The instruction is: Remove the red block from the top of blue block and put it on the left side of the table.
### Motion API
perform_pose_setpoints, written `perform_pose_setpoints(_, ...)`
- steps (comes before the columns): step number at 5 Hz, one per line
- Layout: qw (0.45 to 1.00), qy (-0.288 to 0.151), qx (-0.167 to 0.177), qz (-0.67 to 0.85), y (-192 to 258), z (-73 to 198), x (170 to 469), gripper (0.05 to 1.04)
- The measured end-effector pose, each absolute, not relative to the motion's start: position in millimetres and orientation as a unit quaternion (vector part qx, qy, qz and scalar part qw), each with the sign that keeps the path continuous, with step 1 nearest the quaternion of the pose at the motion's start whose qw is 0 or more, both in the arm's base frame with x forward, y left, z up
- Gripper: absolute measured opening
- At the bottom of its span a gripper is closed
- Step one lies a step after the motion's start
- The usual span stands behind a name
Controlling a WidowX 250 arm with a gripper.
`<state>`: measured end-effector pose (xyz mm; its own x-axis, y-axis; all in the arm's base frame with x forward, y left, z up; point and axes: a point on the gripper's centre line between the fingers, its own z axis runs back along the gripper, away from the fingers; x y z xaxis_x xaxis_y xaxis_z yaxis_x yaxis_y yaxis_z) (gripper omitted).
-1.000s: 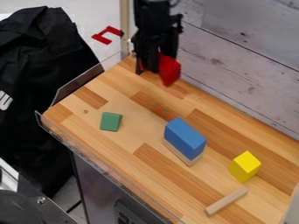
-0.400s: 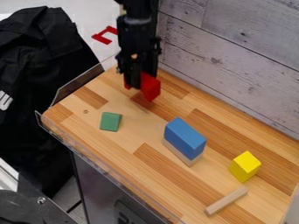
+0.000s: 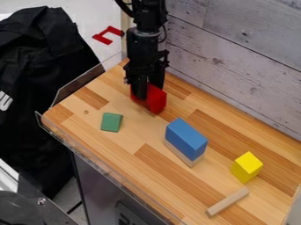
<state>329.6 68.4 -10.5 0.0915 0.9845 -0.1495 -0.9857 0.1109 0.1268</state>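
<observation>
Your coming move turns on this: the red block [image 3: 157,99] lies directly below the pincer [image 3: 148,91], between its fingers, so there is nothing to go and find, only a block to set down. Its lower long edge slants from about 10 o'clock towards 4 o'clock. You have it at the 11 o'clock part of the tabletop [image 3: 126,145], clear of the blue block [image 3: 187,135], which sits on a pale block [image 3: 183,154] at about 5 o'clock from the pincer. The green block [image 3: 111,122] is nearer, at between 7 and 8 o'clock from your grip.

The pincer looks clamped on the red block, one finger across its near side, with red showing on either side of that finger. You can't tell whether the block's underside touches the wood.

The removal is done, I'd judge, and the placing is close to its end. Make sure the base is flat on the wood before you let go, then lift straight up; release it high or tilted and it could topple. If you shift towards 8 o'clock, watch that green block.
</observation>
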Motion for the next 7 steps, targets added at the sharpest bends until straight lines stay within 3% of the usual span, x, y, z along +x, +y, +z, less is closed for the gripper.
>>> perform_pose_setpoints(2, 0.726, 0.095, -0.006, 0.681, 69, -14, 328, 0.571)
perform_pose_setpoints(3, 0.724, 0.092, -0.009, 0.683, 68, -16, 326, 0.634)
perform_pose_setpoints(5, 0.727, 0.095, -0.009, 0.68, 64, -18, 323, 0.997)
perform_pose_setpoints(7, 0.769, -0.01, -0.026, 0.639, 65, 51, 339, 1.001)
